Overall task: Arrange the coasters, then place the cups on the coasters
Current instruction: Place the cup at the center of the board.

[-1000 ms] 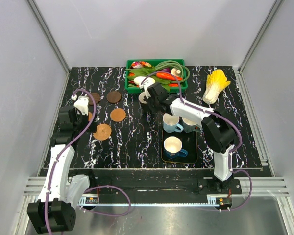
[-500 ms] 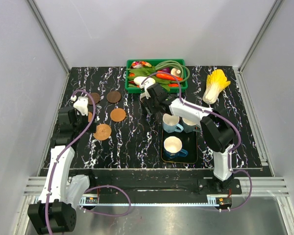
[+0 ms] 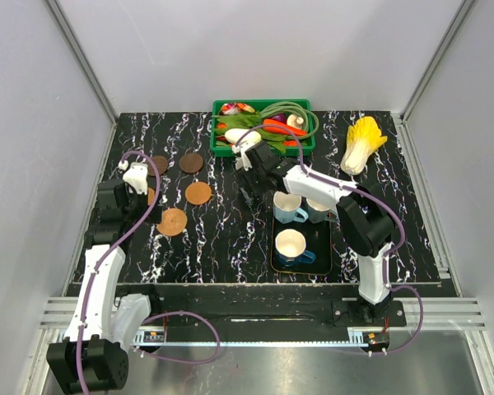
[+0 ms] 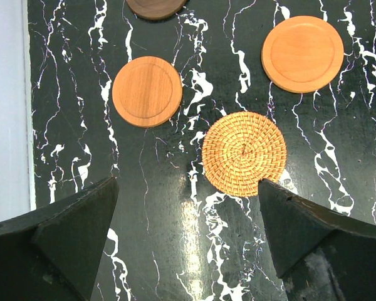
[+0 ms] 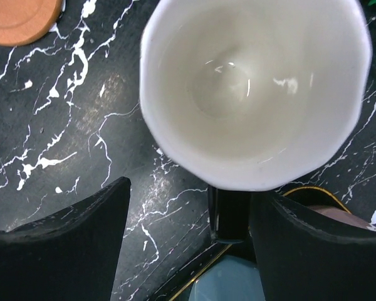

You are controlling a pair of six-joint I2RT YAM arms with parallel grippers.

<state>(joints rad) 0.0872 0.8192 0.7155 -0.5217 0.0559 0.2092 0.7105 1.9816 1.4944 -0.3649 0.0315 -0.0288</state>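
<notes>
The top external camera sits high behind the arm bases. It is tilted down and forward, far enough back to take in the whole table (image 3: 230, 239) out to its far edge.

The left wrist camera looks straight down, close, near the table's left edge, with the left gripper (image 4: 187, 183) framing its lower corners. Its woven coaster (image 4: 244, 153) and orange wooden coaster (image 4: 302, 53) appear in the overhead view too: the woven coaster (image 3: 171, 221) nearer, the orange wooden coaster (image 3: 198, 192) beyond it.

The right wrist camera looks down from very close above a cup (image 5: 250, 88), which is blurred and fills most of the frame above the right gripper (image 5: 191, 188).
</notes>
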